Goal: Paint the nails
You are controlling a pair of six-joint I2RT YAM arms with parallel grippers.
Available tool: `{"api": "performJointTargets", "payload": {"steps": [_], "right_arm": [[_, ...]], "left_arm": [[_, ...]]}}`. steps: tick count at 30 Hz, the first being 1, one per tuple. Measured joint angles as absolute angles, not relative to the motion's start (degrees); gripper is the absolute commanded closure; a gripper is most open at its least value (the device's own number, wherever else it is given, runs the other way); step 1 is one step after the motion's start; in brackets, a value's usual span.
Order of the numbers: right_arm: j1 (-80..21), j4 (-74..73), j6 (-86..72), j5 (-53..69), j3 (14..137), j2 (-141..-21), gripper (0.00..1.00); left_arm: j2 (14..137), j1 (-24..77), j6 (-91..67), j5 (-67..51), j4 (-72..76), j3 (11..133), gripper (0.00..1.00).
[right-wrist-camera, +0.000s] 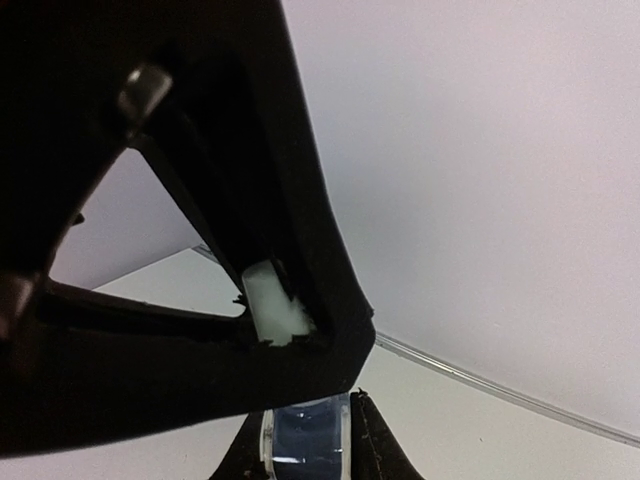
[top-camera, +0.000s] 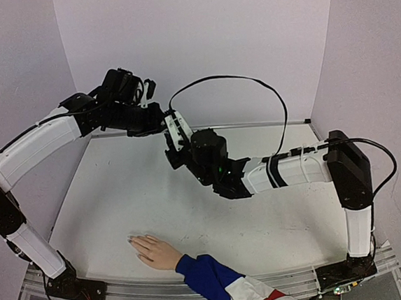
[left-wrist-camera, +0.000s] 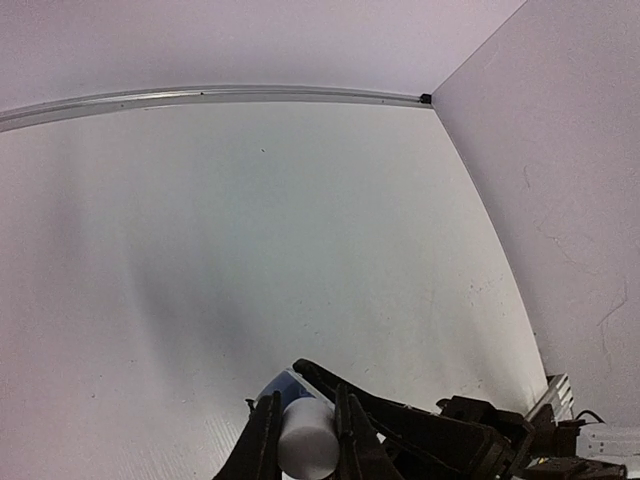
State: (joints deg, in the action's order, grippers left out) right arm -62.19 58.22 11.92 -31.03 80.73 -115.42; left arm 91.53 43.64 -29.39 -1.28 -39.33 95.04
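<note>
Pale lilac walls (top-camera: 198,38) enclose a white bench (top-camera: 106,200) marked with small dark specks. The left arm (top-camera: 35,147) and right arm (top-camera: 293,170) reach to the upper middle of the overhead view and meet above the bench. At the lower middle a flesh-coloured hand (top-camera: 155,251) lies flat on the bench, its blue, white and red sleeve (top-camera: 223,283) running to the bottom edge. The right fingers (right-wrist-camera: 368,445) grasp a small blue bottle (right-wrist-camera: 305,435). The left fingers (left-wrist-camera: 262,445) are clenched on its white cap (left-wrist-camera: 307,437). The nails (top-camera: 132,240), at the fingertips pointing left, are too small to make out.
</note>
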Motion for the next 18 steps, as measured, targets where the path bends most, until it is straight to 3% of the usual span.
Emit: {"api": "performJointTargets", "payload": {"steps": [5,9,18], "right_arm": [[-59.4,53.3,10.6,-20.2,80.7,-115.3,1.00],[-56.0,45.2,9.1,-4.8,80.1,-113.6,1.00],[-46.6,39.0,-4.6,36.8,78.1,-108.3,1.00]], "left_arm": [[91.4,42.9,-25.9,-0.8,-36.9,91.4,1.00],[90.6,42.5,-20.5,-2.9,-35.7,87.3,1.00],[87.7,40.9,-5.7,-23.7,-32.8,84.6,1.00]]}}
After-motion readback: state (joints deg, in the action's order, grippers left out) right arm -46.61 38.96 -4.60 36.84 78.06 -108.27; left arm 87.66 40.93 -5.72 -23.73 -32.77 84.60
